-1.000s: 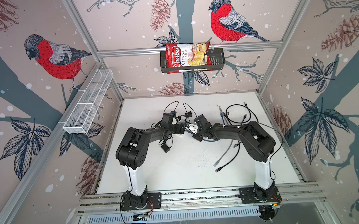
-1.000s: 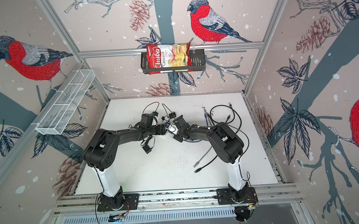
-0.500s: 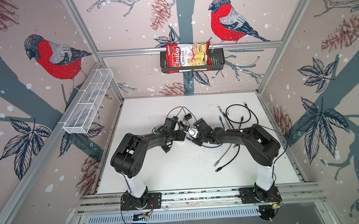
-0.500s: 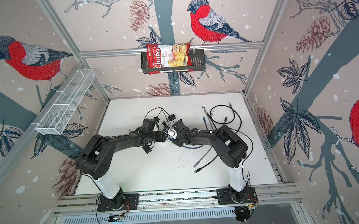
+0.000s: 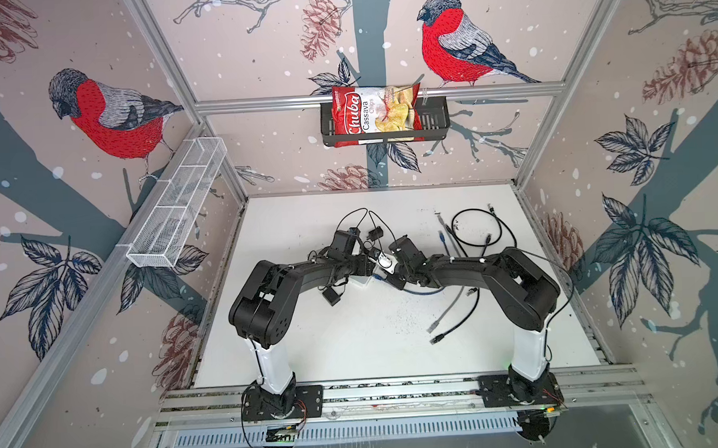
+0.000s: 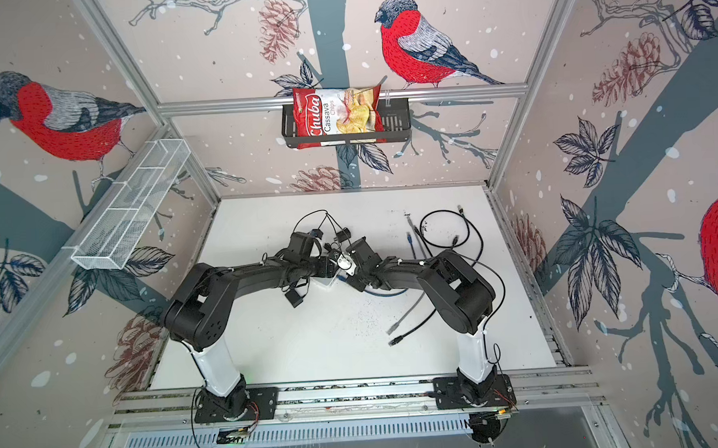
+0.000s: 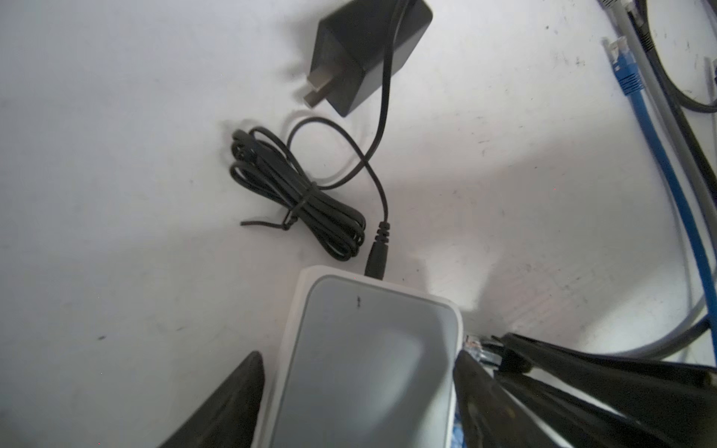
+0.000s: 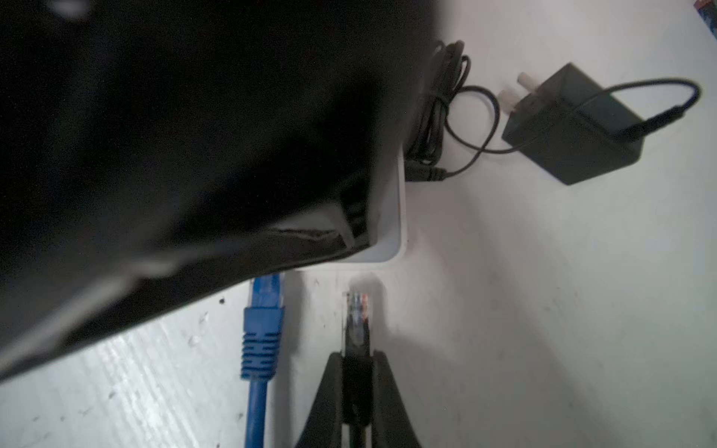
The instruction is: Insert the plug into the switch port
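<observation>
Both arms are in tight over the middle of the table [image 5: 354,350], and we're at the line-up stage: plug in hand, not yet in the port.

The right gripper [image 8: 356,358] has its fingers pressed together on a black network cable, pinching it just behind the clear plug [image 8: 359,306]. The plug sticks out straight ahead of the fingertips, its tip just short of the white switch [image 8: 392,240], a sliver of table showing between them. Right beside the held plug, on the side toward the other arm, a blue cable [image 8: 260,333] already runs into the switch's near face.

The left gripper [image 7: 357,391] stands spread wide with the switch [image 7: 372,349] lying between its fingers. One finger [image 7: 232,403] sits close by one long side, the other hard by the opposite side. Whether they truly squeeze the case or only bracket it, I cannot tell. Out beyond the far end of the switch, a thin power lead is plugged in, trailing to a tied bundle of cord [image 7: 298,194] and a black adapter [image 7: 368,58].

What's next, by my reading: a short straight push forward from the right gripper, plug kept level and square to the port. The port opening itself is hidden under the left arm's dark bulk, so height and clip orientation can't be checked. The left gripper needs to brace the switch so it doesn't slide away under the push.
</observation>
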{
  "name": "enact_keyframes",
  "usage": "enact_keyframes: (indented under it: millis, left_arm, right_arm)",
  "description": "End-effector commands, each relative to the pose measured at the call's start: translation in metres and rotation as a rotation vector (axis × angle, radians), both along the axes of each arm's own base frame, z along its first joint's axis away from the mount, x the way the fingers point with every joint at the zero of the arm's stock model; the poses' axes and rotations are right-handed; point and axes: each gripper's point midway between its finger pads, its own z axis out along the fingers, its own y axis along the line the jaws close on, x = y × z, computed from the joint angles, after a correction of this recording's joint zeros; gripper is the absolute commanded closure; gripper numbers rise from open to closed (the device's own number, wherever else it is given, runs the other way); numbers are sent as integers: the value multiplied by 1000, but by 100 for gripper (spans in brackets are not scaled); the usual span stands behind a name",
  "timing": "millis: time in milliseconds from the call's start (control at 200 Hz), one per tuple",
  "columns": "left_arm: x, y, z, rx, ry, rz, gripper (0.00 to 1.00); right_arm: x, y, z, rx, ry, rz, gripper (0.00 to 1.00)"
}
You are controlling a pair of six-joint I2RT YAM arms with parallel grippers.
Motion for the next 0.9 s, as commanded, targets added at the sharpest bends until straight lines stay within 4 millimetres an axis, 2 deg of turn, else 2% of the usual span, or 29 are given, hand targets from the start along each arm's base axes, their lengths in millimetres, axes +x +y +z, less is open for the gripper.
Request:
enact_keyframes:
  millis: [0, 265, 665, 896]
  left_arm:
    - [0, -6, -1, -48, -2, -1, 25]
    - [-6, -6, -8, -62, 10, -6, 29]
    - [-8, -8, -12, -67, 19, -14, 31]
    - [-10, -10, -13, -73, 19, -38, 31]
  right_arm:
    - [-2, 1, -4, -11, 14, 2, 97]
    - [3, 13, 2, 14, 5, 14, 97]
    - [-5, 27, 8, 46, 0, 63, 97]
    - [7, 27, 17, 90, -53, 35, 97]
